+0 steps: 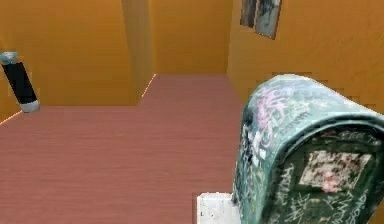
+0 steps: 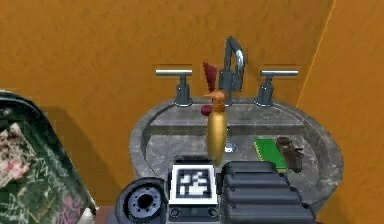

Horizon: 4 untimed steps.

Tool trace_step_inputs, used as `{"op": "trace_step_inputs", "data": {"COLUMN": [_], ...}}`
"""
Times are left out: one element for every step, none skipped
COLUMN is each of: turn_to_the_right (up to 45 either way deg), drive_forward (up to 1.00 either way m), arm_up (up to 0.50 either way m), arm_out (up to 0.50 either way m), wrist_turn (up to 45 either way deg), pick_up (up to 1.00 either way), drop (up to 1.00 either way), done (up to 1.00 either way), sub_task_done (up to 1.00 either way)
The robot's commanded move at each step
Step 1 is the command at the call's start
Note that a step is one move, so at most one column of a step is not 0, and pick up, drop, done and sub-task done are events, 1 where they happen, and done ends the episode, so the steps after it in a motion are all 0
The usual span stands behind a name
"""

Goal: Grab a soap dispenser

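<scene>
A soap dispenser, an amber bottle with a golden pump head, stands upright on the round grey stone sink, just in front of the metal faucet. At the arm side view's bottom edge sit a white square with black marks, the arm's dark ribbed end to its right and the gripper's dark body to its left. The fingers cannot be made out, so I cannot tell whether the gripper holds anything.
Two tap handles flank the faucet. A green pad and a small dark thing lie on the sink's right. A green scribbled bin stands close by. Orange walls, a wall picture, a dark cylinder and reddish wood floor.
</scene>
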Motion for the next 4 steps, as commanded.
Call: {"op": "trace_step_inputs", "data": {"turn_to_the_right": [0.0, 0.0, 0.0, 0.0], "drive_forward": [0.0, 0.0, 0.0, 0.0], "arm_up": [0.0, 0.0, 0.0, 0.0], "arm_out": [0.18, 0.0, 0.0, 0.0], "wrist_turn": [0.0, 45.0, 45.0, 45.0], "pick_up": [0.0, 0.0, 0.0, 0.0], "drop": [0.0, 0.0, 0.0, 0.0], "done": [0.0, 0.0, 0.0, 0.0], "sub_task_done": [0.0, 0.0, 0.0, 0.0]}}
